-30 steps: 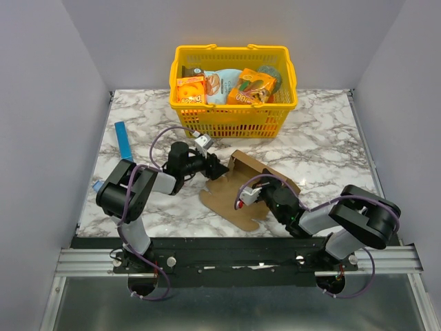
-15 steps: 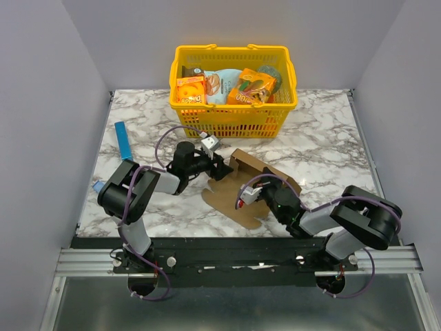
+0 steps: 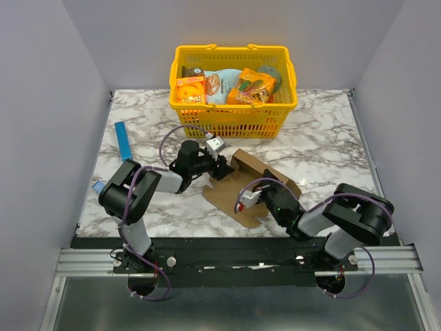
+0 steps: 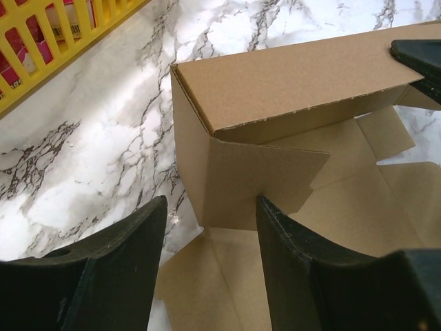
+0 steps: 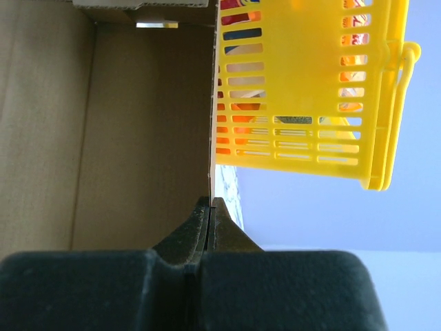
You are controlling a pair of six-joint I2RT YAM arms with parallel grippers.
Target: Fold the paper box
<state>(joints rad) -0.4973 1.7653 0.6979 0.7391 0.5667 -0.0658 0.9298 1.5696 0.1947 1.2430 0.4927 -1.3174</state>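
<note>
The paper box point(image 3: 238, 196) is plain brown cardboard, partly flat on the marble with its long back wall point(image 4: 289, 76) raised. My left gripper point(image 3: 222, 169) is at the box's left end. In the left wrist view its jaws point(image 4: 210, 207) stand open. They straddle the short end flap point(image 4: 262, 183) and the flat panel below it, without clamping either. My right gripper point(image 3: 270, 185) is on the far part of the raised wall. In the right wrist view it point(image 5: 211, 201) is shut on the thin edge of that wall point(image 5: 103, 124).
A yellow basket point(image 3: 234, 83) with orange snack packs stands behind the box, and its slats point(image 5: 310, 89) fill the upper right of the right wrist view. A slim blue box point(image 3: 123, 141) lies at the left of the table. Bare marble point(image 4: 103, 152) lies left of the box.
My left gripper has moved right, up to the box's left end, and its jaws have narrowed a little. The flat part of the box shifted slightly. The right gripper kept its grip.
</note>
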